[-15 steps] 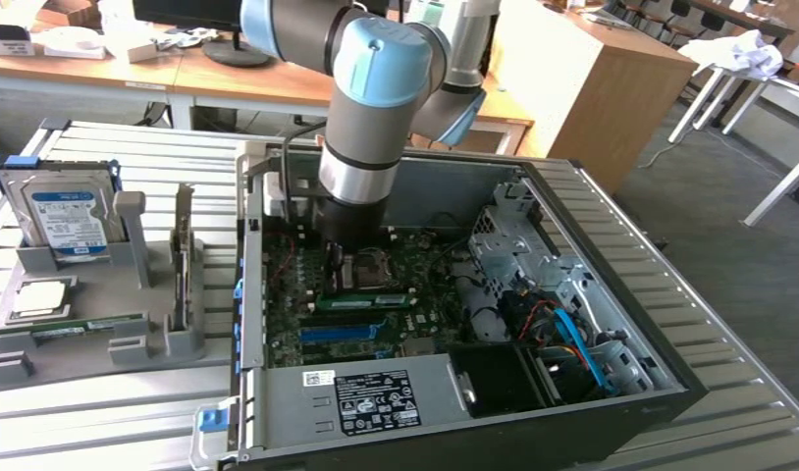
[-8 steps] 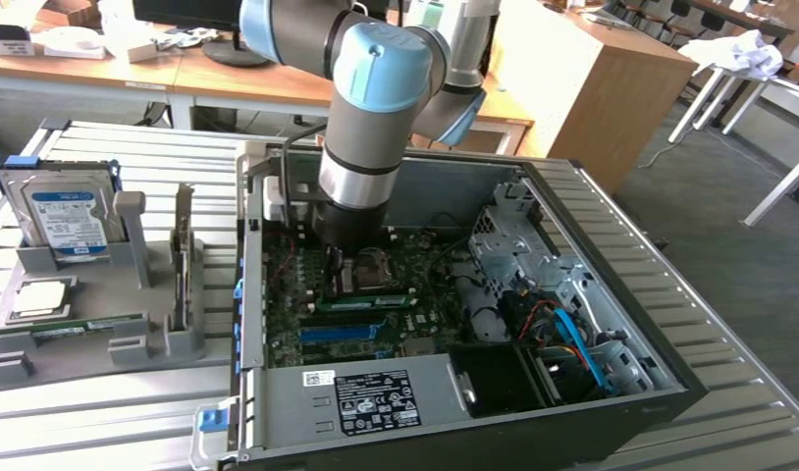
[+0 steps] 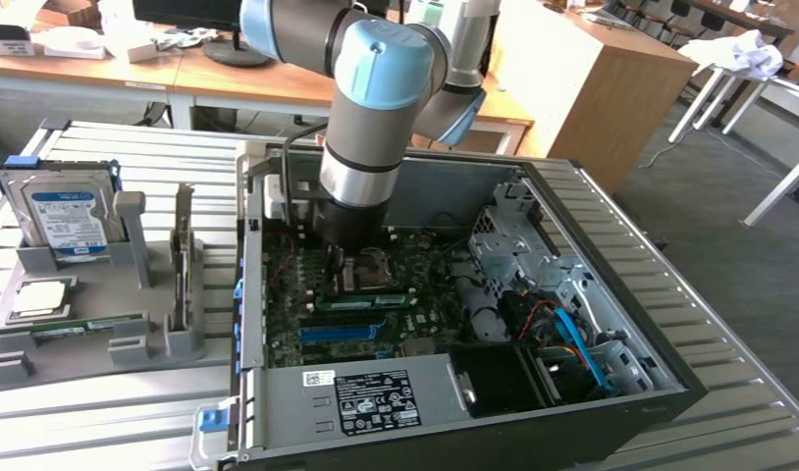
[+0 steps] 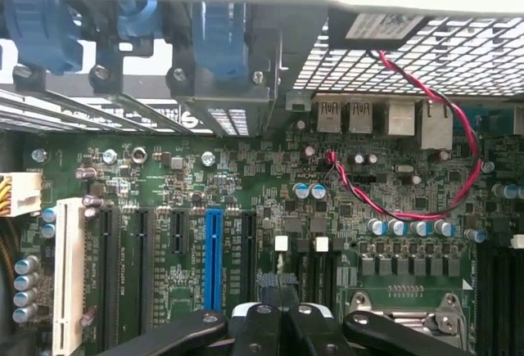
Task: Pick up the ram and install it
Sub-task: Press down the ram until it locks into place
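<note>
A: Where is the ram (image 3: pixel 75 328)?

B: It is on the motherboard at the memory slots, right by the gripper. Another stick lies flat in the grey holder (image 3: pixel 177 343) on the slatted table (image 3: pixel 112 412), at the exterior view's left, well apart from the arm. It is a thin green stick with a pale label, resting lengthwise along the holder's near edge.

A: What sits beside the stick in the holder?

B: The square silver processor chip (image 3: pixel 39 297) lies just behind it. The hard drive (image 3: pixel 66 218), with its blue-white label, stands upright further back. 1 card (image 3: pixel 184 257) stands on edge in a slot in the same holder.

A: And the gripper (image 3: pixel 351 257)?

B: It points straight down into the open computer case (image 3: pixel 610 392), low over the motherboard (image 3: pixel 289 324), at the memory slots.

A: How do its fingers stand?

B: In the wrist view the gripper (image 4: pixel 286 311) has its 2 fingers (image 4: pixel 260 327) drawn together at the tips, and I see nothing clamped between them.

A: What lies under the wrist camera?

B: Green board: a blue expansion slot (image 4: pixel 213 258) among black ones, a white slot (image 4: pixel 65 274), and a red-and-black twisted wire (image 4: pixel 409 209) looping to the rear ports (image 4: pixel 385 117).

A: Anything else near the gripper?

B: In the exterior view the ram lies across the board just in front of the gripper. I cannot tell whether it is seated in a slot.
</note>
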Motion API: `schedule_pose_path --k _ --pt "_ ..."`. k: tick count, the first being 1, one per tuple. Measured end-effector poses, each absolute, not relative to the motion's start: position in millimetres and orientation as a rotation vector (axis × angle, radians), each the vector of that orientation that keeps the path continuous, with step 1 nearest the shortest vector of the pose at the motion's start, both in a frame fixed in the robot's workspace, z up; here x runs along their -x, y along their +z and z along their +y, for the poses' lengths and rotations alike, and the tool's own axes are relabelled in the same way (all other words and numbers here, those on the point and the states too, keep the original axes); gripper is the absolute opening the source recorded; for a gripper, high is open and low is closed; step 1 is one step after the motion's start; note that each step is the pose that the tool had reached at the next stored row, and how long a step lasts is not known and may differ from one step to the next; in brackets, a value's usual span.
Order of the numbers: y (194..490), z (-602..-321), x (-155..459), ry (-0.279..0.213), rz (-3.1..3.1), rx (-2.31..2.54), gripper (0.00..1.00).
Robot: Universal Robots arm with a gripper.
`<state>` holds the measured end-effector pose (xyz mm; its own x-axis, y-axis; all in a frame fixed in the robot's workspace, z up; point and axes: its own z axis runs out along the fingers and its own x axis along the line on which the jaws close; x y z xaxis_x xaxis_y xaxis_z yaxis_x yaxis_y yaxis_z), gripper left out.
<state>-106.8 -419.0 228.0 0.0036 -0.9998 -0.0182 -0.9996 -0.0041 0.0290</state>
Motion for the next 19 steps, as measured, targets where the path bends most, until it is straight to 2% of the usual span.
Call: schedule_pose_path --k 19 --pt "223.5 -418.4 106.4 -0.06 -2.214 -2.223 0.1"
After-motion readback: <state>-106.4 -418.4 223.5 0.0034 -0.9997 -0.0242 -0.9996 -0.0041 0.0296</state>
